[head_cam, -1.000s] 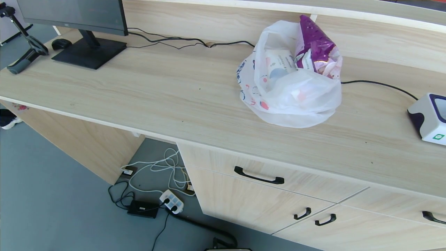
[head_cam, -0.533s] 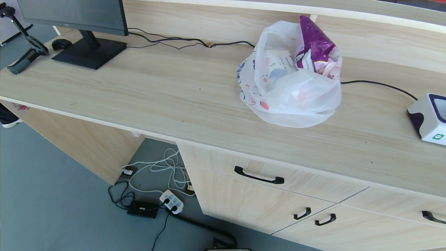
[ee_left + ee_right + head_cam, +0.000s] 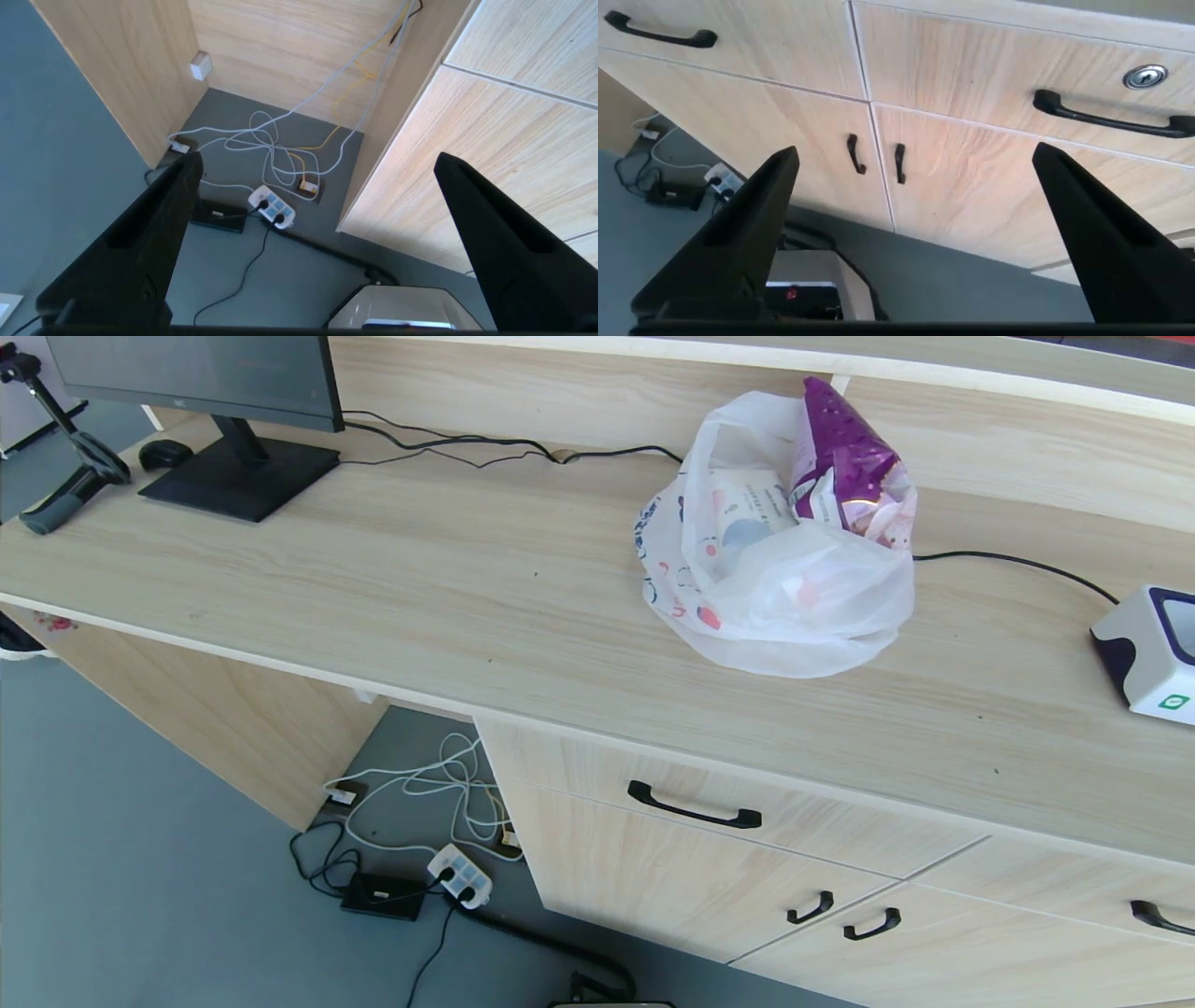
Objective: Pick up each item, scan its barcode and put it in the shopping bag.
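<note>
Pointing up-frame, the purple packet (image 3: 845,453) is stood on end in the shopping bag (image 3: 794,616); left hand (image 3: 318,157) and right hand (image 3: 915,149) are held spread.

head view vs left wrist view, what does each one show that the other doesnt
Head view alone: the counter top with the shopping bag, a purple packet sticking out of it, the scanner and the monitor. Left wrist view alone: the left gripper, open and holding nothing, above the floor. Both: the white power strip, the black adapter beside it and the loose white cables on the floor in the gap under the counter.
</note>
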